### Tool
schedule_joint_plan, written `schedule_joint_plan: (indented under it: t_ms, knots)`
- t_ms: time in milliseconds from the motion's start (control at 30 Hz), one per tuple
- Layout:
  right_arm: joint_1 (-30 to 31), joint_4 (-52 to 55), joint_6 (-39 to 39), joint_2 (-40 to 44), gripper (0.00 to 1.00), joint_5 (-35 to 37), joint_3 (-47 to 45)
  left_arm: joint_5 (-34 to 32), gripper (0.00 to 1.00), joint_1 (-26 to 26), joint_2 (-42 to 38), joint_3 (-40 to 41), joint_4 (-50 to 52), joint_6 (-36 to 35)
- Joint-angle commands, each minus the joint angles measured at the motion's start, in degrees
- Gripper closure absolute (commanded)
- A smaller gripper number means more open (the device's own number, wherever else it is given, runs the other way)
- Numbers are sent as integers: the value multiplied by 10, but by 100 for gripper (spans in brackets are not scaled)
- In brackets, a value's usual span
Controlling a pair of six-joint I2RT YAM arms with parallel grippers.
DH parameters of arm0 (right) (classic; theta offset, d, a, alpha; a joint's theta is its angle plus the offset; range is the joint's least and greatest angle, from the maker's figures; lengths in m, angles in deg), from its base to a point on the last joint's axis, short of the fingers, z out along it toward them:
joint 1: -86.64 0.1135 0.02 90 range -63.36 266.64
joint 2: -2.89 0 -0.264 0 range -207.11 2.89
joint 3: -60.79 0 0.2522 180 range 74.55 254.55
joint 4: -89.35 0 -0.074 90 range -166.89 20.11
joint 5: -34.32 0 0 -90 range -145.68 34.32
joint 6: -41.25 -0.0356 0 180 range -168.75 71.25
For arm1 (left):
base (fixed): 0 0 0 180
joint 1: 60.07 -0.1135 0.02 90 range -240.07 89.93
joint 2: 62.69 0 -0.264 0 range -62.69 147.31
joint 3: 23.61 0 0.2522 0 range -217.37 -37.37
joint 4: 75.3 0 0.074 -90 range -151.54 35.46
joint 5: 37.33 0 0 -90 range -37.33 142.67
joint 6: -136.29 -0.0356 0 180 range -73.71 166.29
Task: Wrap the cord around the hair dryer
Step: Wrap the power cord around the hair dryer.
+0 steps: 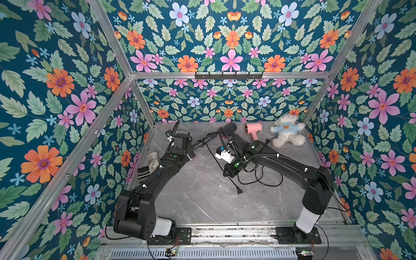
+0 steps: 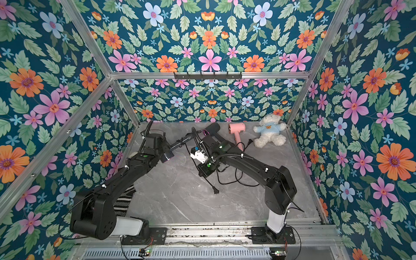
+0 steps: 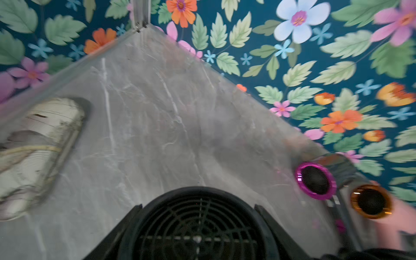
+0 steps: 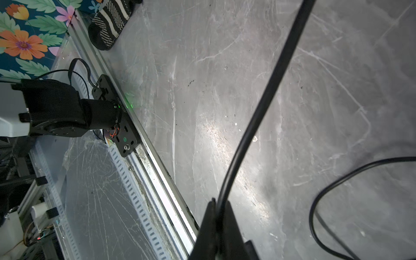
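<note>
My left gripper (image 3: 198,208) is clamped on the hair dryer (image 1: 203,141) at its head, held above the table (image 1: 202,207). I judge it rigid and fairly light. My right gripper (image 4: 218,203) pinches the cord (image 4: 265,101) partway along. Cord is thin, limp, likely slippery. Better hold: nearer the handle.

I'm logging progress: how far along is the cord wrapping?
Done: the left fingers hold the black hair dryer, the right fingers pinch its cord. In hand: the cord runs taut from the handle to that pinch. Left: the plug trails free past the pinch, so winding remains; turns already on the handle are too small to tell.
</note>
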Motion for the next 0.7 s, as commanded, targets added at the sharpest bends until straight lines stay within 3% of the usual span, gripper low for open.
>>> schedule_joint_plan:
  t_ms: [0,167,400,533,667]
  knots:
    - [4,116,47,-14,100,12,55,-178,100,22,14,-10,-2,-60]
    - [1,149,79,-42,100,60,152,-201,100,53,35,-27,7,-127]
    - [-38,211,103,-113,100,113,328,-139,100,80,59,-44,46,-263]
    - [-70,229,106,-143,100,98,408,30,100,80,40,-17,36,-365]
    - [-87,249,120,-176,100,78,471,175,100,80,26,-7,64,-412]
